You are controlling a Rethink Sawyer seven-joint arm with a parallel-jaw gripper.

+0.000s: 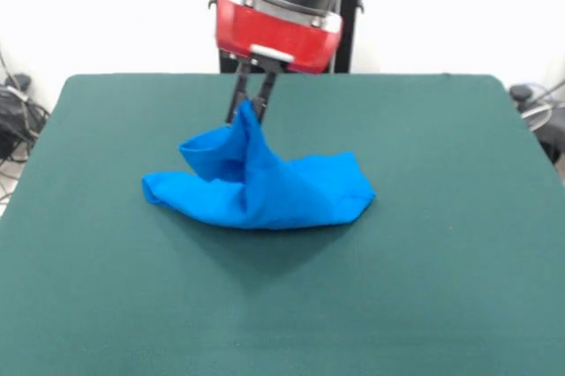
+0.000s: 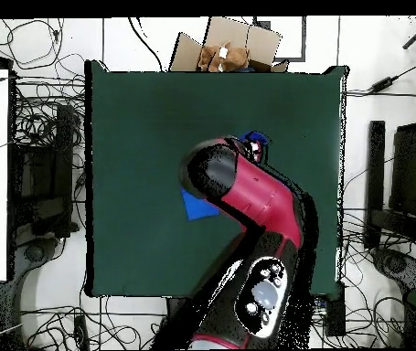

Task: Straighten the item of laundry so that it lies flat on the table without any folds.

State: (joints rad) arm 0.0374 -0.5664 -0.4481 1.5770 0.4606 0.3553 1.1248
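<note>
The blue shirt (image 1: 265, 186) lies crumpled near the middle of the table (image 1: 441, 288), one part pulled up into a peak while the rest spreads in folds on the green cloth. The gripper (image 1: 252, 107) pinches that peak between its narrow fingers. From overhead, the arm (image 2: 257, 196) hides most of the shirt (image 2: 196, 206).

T-shirt (image 1: 265, 186): soft matt blue cloth, creased. Table (image 1: 441, 288) top: matt dark green felt-like cloth. Arm (image 2: 257, 196) shell: glossy red plastic w/ black parts.
</note>
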